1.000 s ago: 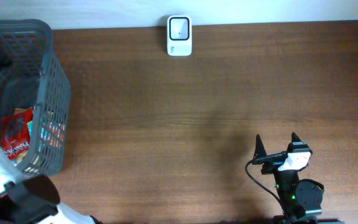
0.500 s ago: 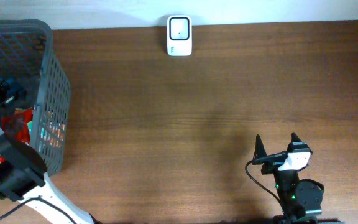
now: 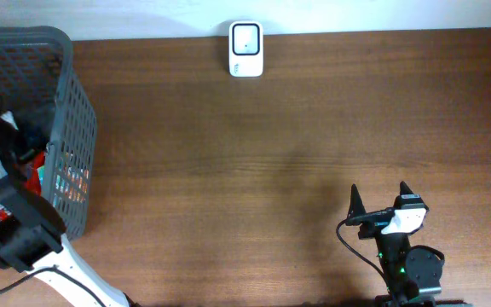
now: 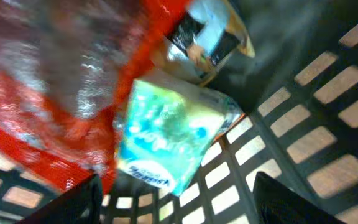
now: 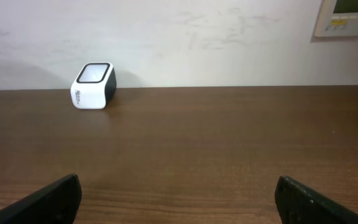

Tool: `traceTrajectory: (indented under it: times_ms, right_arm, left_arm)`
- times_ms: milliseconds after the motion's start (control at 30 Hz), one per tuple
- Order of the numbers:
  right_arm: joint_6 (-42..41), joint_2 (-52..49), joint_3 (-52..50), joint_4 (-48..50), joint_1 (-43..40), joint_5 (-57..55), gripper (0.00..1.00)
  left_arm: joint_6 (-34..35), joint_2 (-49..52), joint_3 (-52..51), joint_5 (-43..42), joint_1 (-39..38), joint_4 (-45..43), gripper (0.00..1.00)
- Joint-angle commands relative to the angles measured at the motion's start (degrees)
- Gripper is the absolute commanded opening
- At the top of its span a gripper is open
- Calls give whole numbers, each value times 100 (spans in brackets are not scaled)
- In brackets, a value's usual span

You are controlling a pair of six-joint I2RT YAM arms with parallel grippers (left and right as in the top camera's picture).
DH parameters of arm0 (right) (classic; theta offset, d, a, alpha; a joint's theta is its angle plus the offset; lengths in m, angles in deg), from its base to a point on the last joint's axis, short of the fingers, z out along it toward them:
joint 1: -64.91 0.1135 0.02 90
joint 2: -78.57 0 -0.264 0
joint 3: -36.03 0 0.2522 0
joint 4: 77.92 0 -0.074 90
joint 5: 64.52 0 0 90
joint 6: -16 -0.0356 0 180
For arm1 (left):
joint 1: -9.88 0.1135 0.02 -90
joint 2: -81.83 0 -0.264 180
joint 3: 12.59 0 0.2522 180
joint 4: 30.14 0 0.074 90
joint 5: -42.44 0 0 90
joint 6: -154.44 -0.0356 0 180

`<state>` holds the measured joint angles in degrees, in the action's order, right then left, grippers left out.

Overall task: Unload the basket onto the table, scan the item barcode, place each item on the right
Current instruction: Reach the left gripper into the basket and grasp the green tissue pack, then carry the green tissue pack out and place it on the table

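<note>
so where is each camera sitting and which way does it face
Overhead: above the table, facing straight down; basket, scanner, left arm and right gripper show.
Left wrist: inside the basket, facing a green packet and a red packet; left fingers below.
Right wrist: low over the table, facing the wall; right fingers in bottom corners.
Shared: overhead and right wrist both show the scanner.
</note>
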<state>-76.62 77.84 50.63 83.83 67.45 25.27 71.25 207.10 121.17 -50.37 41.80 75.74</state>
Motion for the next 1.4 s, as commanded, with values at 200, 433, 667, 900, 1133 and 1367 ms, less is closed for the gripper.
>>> traceTrajectory:
  times_ms: [200,433,667,900,1133,1367]
  right_arm:
    - [0,37,-52,-15,-33,-50,98]
    - [0,37,-52,-15,-33,-48,98]
    - [0,37,-52,-15,-33,-48,98]
    - [0,37,-52,-15,-33,-48,98]
    - [0,37,-52,-15,-33,-48,98]
    - [0,37,-52,-15,-33,-50,98]
  left_arm:
    - [-109,50,-1241,46,-227,-944,49]
    - [-111,50,-997,-116,-225,-752,0]
    - [-114,48,2524,-2269,-214,208,0]
    - [-107,-459,5080,-3049,-216,461,0]
    - [-223,-1119,5163,-3965,-791,461,0]
    - [-485,-1108,3364,-2356,-3279,444,0]
